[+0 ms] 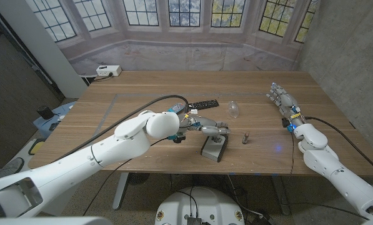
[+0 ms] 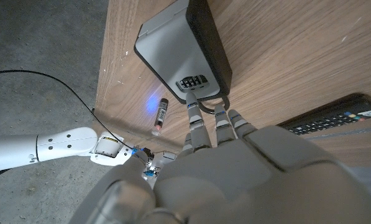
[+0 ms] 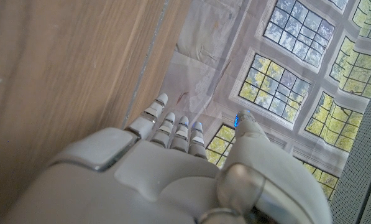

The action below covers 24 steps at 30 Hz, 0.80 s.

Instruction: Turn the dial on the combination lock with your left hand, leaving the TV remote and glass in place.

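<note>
The combination lock point(image 1: 213, 147) is a grey box with a black side, standing near the table's front edge. Its row of dials point(image 2: 192, 82) faces my left hand. My left hand point(image 1: 204, 127) reaches over the lock's far end with its fingers stretched out together. One fingertip point(image 2: 192, 111) touches the lock just below the dials and holds nothing. The black TV remote point(image 1: 203, 104) lies behind the hand, and the clear glass point(image 1: 233, 110) lies to its right. My right hand point(image 1: 282, 100) stands with its fingers straight at the table's right side, far from the lock.
A small brown vial point(image 1: 245, 137) stands just right of the lock, shown as a tube point(image 2: 161, 116) in the left wrist view. A white power strip point(image 1: 108, 70) sits at the back left corner. A black cable point(image 1: 142, 105) trails over my left arm.
</note>
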Available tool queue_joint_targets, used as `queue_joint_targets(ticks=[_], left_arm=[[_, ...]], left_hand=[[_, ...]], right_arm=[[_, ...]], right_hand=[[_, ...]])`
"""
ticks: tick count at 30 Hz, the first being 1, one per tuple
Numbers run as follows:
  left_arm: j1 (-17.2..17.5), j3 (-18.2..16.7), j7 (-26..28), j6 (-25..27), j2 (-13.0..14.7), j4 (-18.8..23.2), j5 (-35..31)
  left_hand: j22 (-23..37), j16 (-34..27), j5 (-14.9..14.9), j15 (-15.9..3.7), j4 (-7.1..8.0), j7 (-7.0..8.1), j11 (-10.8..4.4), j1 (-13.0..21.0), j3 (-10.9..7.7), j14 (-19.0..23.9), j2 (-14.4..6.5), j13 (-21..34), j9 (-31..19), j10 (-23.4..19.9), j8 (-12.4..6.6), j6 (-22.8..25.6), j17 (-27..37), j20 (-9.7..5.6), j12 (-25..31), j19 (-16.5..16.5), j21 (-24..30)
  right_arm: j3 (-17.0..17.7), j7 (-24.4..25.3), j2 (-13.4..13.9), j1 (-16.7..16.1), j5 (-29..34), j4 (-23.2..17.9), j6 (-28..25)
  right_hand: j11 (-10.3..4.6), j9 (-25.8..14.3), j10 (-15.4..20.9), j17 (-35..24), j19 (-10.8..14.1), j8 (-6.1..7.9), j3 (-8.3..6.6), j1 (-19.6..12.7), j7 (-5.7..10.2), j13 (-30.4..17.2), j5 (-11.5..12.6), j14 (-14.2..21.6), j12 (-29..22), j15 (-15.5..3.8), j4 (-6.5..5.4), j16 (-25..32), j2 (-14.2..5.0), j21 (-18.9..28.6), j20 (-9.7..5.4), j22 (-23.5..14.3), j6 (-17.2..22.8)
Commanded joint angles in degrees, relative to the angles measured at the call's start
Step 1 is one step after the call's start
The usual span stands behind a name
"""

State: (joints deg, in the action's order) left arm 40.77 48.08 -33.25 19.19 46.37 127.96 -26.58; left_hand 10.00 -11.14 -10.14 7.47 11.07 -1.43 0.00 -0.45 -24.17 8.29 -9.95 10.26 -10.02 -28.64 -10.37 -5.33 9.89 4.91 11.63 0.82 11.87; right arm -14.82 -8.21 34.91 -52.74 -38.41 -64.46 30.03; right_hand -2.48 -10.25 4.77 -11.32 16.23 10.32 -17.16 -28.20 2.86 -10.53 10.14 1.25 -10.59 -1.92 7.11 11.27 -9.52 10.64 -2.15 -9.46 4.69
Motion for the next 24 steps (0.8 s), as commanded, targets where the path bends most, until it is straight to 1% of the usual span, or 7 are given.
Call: queue_joint_targets(ticks=[1, 3, 14, 24], left_arm=[[-0.38, 0.42, -0.36, -0.3, -0.66, -0.96, -0.28], [-0.4, 0.42, -0.36, -0.39, -0.69, -1.11, -0.18], [-0.32, 0.57, 0.16, -1.11, -0.94, -2.22, 0.2], [-0.64, 0.77, 0.24, -2.09, -1.23, -3.38, 0.56]], left_hand=[[0.27, 0.06, -0.15, -0.18, -0.01, 0.06, 0.09, -0.13, 0.16, -0.2, -0.23, 0.29, -0.06, -0.24, -0.14, -0.2, 0.13, -0.35, 0.03, -0.14, 0.0], [0.27, 0.06, -0.15, -0.16, -0.01, 0.04, -0.05, -0.13, 0.16, -0.19, -0.23, 0.29, -0.06, -0.32, -0.16, -0.16, 0.13, -0.35, 0.04, -0.15, -0.01], [0.27, 0.09, -0.16, -0.1, -0.02, 0.24, 0.3, -0.12, 0.16, -0.14, -0.22, 0.3, -0.06, -0.42, -0.15, -0.18, 0.13, -0.36, 0.01, -0.22, -0.03], [0.27, 0.13, -0.16, 0.0, -0.01, 0.34, 0.15, -0.12, 0.14, -0.17, -0.26, 0.31, -0.07, -0.44, -0.13, -0.24, 0.14, -0.36, -0.04, -0.19, -0.07]], right_arm=[[0.15, -0.16, 0.29, -0.18, -0.13, -0.12, -0.18], [0.11, -0.21, 0.32, -0.09, -0.12, -0.08, -0.31], [-0.16, -0.4, -0.04, 0.4, 0.03, 0.79, -0.26], [0.05, 0.16, -0.05, -0.32, -0.01, 0.7, 0.04]], right_hand=[[-0.04, -0.13, -0.1, -0.09, -0.3, 0.41, -0.05, 0.19, -0.02, -0.21, 0.28, -0.09, -0.36, -2.61, -0.34, 0.59, 0.06, 0.22, -4.04, -0.18, -0.27], [-0.04, -0.13, -0.11, -0.09, -0.3, 0.43, -0.05, 0.2, 0.0, -0.21, 0.27, -0.1, -0.35, -2.63, -0.34, 0.58, 0.06, 0.21, -4.05, -0.18, -0.24], [-0.04, -0.13, -0.08, -0.11, -0.29, 0.44, -0.04, 0.32, -0.03, -0.21, 0.27, -0.07, -0.38, -2.63, -0.4, 0.62, 0.02, 0.22, -4.0, -0.19, -0.24], [-0.03, -0.13, 0.02, -0.12, -0.27, 0.41, -0.05, 0.42, -0.02, -0.22, 0.27, -0.05, -0.42, -2.56, -0.46, 0.65, -0.03, 0.23, -3.98, -0.19, -0.32]])
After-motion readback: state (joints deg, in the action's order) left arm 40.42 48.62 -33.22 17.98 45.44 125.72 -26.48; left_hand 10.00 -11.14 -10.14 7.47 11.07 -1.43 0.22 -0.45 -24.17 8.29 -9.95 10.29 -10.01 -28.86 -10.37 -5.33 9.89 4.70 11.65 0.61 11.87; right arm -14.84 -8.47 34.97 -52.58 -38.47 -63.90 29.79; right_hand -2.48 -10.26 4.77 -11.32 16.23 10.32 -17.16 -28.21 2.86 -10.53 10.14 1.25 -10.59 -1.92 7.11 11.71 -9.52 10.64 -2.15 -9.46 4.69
